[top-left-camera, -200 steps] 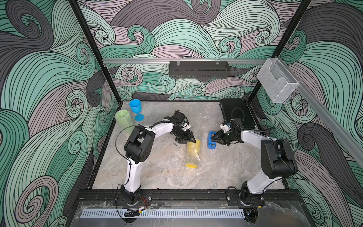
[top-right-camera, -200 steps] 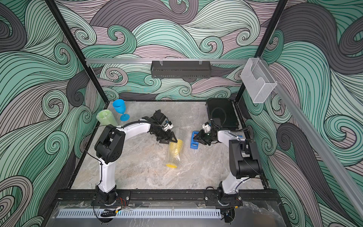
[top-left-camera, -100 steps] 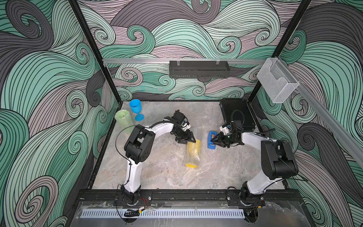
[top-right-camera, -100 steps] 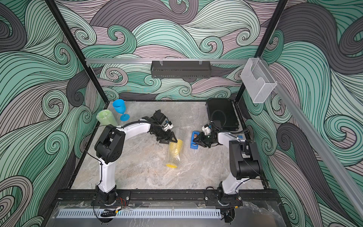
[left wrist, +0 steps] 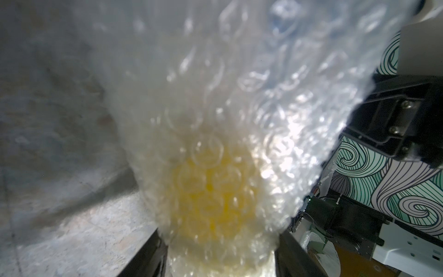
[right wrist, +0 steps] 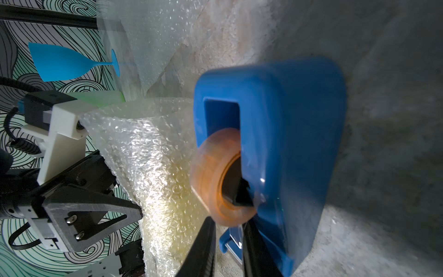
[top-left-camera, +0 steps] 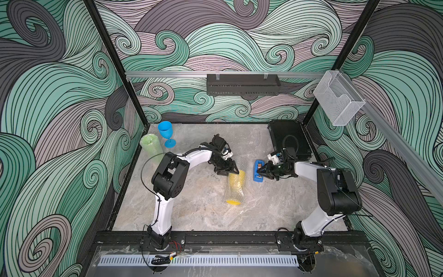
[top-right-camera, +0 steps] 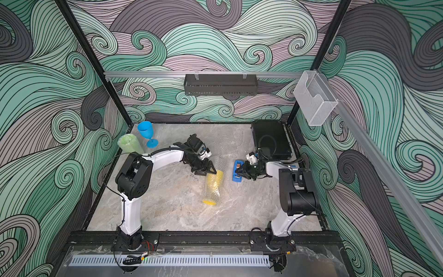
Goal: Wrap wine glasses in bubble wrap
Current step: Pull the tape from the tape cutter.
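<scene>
Read the table as a clock in a top view, 12 at the far wall. The yellow goblet lies on its side near the centre, rolled in bubble wrap, foot toward 6 and bowl toward 12. The left gripper reaches in from 10 and is clamped on the bubble wrap at the bowl end. In the left wrist view its fingers press both sides of the bundle, with yellow showing through the bubbles. The dispenser lies flat just beside the goblet at its 3 o'clock. The right gripper reaches in from 3 and sits at the dispenser's tape roll. Its fingers stand close together there (that wrist picture is smeared), and I cannot tell whether they pinch anything. The green goblet, already wrapped, stands at the table's 10 o'clock edge, and the bare blue goblet stands upright just beside it, toward 11. A flat sheet of bubble wrap lies on the table toward 12 of the centre, and a black case fills the 1 o'clock corner.
</scene>
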Motion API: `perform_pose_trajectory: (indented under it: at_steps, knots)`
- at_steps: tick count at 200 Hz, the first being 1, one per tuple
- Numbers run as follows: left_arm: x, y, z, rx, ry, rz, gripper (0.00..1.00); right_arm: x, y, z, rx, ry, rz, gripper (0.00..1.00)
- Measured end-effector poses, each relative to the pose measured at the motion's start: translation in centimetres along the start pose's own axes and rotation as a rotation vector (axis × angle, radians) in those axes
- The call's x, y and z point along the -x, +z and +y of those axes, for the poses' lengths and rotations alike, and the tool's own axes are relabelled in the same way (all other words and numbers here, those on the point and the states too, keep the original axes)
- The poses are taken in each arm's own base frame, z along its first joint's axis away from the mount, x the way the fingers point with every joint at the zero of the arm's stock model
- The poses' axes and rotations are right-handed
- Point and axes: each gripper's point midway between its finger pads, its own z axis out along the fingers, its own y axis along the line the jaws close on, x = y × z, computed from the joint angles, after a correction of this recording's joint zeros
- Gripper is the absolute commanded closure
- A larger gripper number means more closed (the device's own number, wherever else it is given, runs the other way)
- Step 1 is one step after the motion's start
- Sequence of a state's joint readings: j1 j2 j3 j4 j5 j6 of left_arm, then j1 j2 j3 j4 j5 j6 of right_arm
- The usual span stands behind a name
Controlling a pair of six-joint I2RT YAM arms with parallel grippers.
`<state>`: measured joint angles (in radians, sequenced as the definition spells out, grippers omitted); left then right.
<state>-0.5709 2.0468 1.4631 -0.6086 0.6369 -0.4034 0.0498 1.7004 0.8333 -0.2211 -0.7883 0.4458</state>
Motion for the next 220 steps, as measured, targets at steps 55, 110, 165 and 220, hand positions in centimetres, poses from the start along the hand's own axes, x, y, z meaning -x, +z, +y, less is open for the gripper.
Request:
perform_pose_trajectory:
  at_steps: [55,110,165,220]
  knots:
    - [0.0,0.0,0.0,0.001,0.0,0.0,0.36,0.0,-0.1,-0.6,0.0,0.025,-0.001,1.0]
    - [0.0,0.0,0.0,0.001,0.0,0.0,0.36,0.0,-0.2,-0.4,0.026,0.084,-0.003,1.0]
    - [0.0,0.0,0.0,0.001,0.001,0.0,0.36,0.1,0.0,0.1,0.066,0.202,-0.012,1.0]
    - [0.0,0.0,0.0,0.001,0.001,0.0,0.36,1.2,-0.4,0.9,0.099,0.284,-0.056,1.0]
